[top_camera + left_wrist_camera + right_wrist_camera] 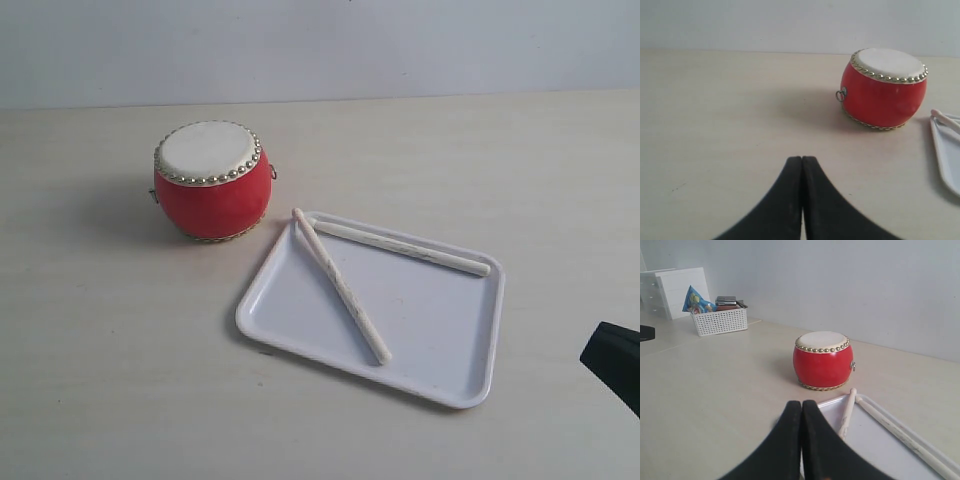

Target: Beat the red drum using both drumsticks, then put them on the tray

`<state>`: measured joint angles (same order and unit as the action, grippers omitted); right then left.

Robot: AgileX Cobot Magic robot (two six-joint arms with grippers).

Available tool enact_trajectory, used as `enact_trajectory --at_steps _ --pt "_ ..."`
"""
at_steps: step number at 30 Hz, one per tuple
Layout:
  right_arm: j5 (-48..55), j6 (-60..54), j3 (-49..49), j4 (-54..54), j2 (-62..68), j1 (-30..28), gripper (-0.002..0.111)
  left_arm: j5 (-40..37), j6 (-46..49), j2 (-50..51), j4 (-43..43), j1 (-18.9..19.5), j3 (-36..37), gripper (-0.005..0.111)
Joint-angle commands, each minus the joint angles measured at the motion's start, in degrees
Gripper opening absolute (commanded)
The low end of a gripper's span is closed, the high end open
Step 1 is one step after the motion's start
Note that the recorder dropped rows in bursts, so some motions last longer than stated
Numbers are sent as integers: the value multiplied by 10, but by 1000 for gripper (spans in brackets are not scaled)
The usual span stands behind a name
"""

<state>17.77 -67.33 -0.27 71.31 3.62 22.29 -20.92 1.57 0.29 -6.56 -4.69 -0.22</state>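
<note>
Both drumsticks (340, 287) lying in the white tray (440, 330)
They form a V, tips meeting at the tray corner nearest the red drum (211, 180), which sits toward the table's far edge (left of middle). The left gripper (802, 159) and right gripper (801, 402) are pinched together, empty.

red drum (211, 180) blocking the far left, tray (430, 325) lying just right of it, tabletop (110, 380) stretching open near left
</note>
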Motion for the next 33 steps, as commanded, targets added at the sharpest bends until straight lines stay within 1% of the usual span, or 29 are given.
enact_trajectory --at_steps 1,33 --pt "4 -1 3 2 -3 0 0 1 -5 -3 -5 1 2 0" --pt "13 -1 3 2 -3 0 0 2 0 -3 -2 1 2 0"
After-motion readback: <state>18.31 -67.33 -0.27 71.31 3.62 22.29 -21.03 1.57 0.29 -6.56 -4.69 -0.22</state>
